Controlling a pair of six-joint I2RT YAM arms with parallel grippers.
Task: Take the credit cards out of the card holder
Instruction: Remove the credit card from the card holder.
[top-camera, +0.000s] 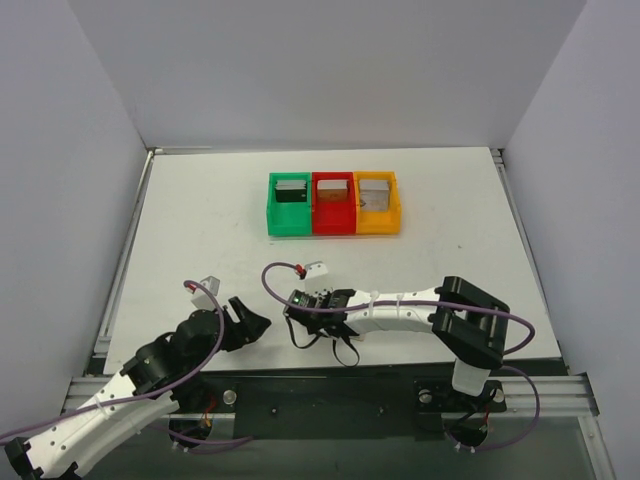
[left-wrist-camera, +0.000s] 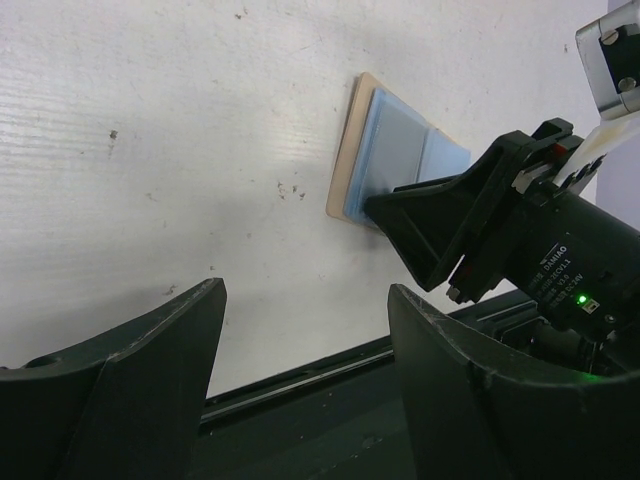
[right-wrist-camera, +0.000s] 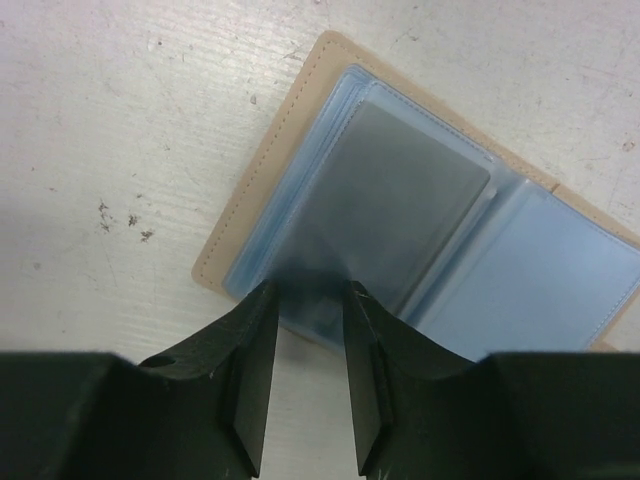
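Plainly grey walls (top-camera: 330, 70) enclose the scuffed table (top-camera: 200, 230) (left tool (left-wrist-camera: 305, 297) gaping, right tool (right-wrist-camera: 308, 300) unclear).

OVERHEAD: A white, lightly scuffed desk (top-camera: 200, 230) carries three plastic bins in a row at upper centre of the frame, a green bin (top-camera: 290, 226), a red bin (top-camera: 333, 226) and an orange bin (top-camera: 378, 225), set side by side. Near bottom centre, a tan card holder (right-wrist-camera: 430, 220) lies open and flat, its bluish pocket panels up.
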